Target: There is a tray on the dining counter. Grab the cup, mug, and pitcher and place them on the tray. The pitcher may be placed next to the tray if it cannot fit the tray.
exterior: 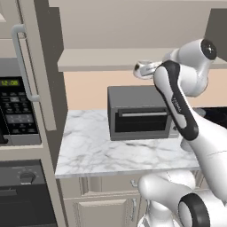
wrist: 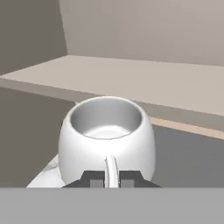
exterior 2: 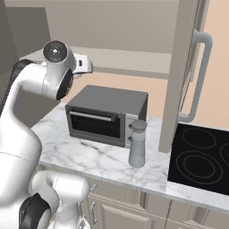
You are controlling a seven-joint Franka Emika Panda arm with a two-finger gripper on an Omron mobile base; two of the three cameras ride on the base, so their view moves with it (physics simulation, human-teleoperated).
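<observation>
So the pincer [wrist: 111, 178] has the mug [wrist: 107, 138] by its thin handle, which sits pinched between the two dark fingertips [wrist: 92, 178], closed down to about the handle's width. That's why the white bowl of the mug hangs out in front of the hand with its mouth up: grabbing the handle lets a narrow pincer carry a body that's probably too fat to span. From the left base view the mug [exterior: 142, 69] is up high, near the underside of the wall cabinet and above the grey toaster oven [exterior: 139, 113], with the arm folded up tall, so my guess is it's being carried at height to clear the oven and anything else on the counter [exterior: 95, 148]. The pitcher [exterior 2: 137, 150] stands upright on the marble just beside the oven's right end, near the black cooktop [exterior 2: 201, 156], and nothing is touching it, so it looks like a later pickup. I can't spot the tray or the yellow cup from here, so the mug probably has some travelling to do before it gets set down. Main risk I see is the mug swinging on that skinny handle grip.
</observation>
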